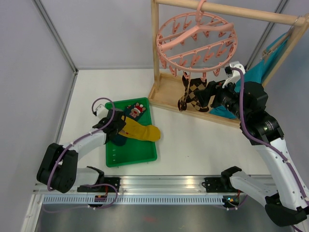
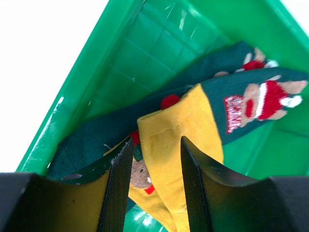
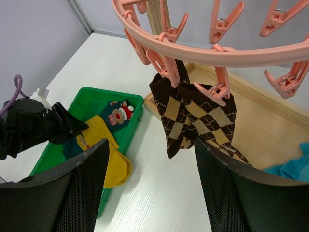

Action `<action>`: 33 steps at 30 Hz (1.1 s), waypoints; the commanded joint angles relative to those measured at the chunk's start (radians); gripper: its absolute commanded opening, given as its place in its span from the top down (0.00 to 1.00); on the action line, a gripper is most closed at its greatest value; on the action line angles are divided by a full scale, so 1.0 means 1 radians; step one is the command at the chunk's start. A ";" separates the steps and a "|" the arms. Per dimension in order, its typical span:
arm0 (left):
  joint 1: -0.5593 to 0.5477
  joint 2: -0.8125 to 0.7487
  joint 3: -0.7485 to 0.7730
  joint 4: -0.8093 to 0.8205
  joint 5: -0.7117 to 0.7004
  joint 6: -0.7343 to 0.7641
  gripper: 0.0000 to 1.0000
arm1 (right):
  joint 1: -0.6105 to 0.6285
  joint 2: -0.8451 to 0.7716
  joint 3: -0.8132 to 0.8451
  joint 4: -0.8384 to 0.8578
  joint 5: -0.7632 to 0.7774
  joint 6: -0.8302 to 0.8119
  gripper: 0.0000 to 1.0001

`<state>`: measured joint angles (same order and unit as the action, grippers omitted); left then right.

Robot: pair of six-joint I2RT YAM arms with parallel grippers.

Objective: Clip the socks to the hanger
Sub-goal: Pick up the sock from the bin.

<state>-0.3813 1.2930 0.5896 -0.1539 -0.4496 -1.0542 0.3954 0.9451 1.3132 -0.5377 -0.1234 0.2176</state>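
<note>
teal sock (image 2: 231, 87), unreadable red label (image 2: 233, 113)

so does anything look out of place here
Only the mustard-yellow sock: one end spills over the right rim of the green tray onto the table. The argyle socks hang clipped normally.

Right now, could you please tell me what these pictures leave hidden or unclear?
Left wrist view: the yellow sock covers the teal socks; their number is unclear.
Right wrist view: the top edge cuts off the hook of the hanger.
Top view: the right arm covers most of the teal cloth.
</note>
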 commanded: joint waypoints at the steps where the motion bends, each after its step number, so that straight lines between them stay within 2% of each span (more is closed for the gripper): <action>1: 0.007 0.029 0.004 0.027 0.011 -0.004 0.50 | 0.002 -0.006 -0.006 0.024 0.001 0.011 0.23; 18: 0.016 0.095 0.050 0.085 0.049 0.037 0.52 | 0.002 -0.012 -0.019 0.025 0.013 0.011 0.23; 33: 0.016 0.109 0.072 0.111 0.058 0.060 0.62 | 0.003 -0.017 -0.022 0.024 0.025 0.009 0.23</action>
<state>-0.3702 1.3949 0.6174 -0.0929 -0.4072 -1.0271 0.3954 0.9428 1.2976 -0.5369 -0.1112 0.2173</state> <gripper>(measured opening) 0.396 0.774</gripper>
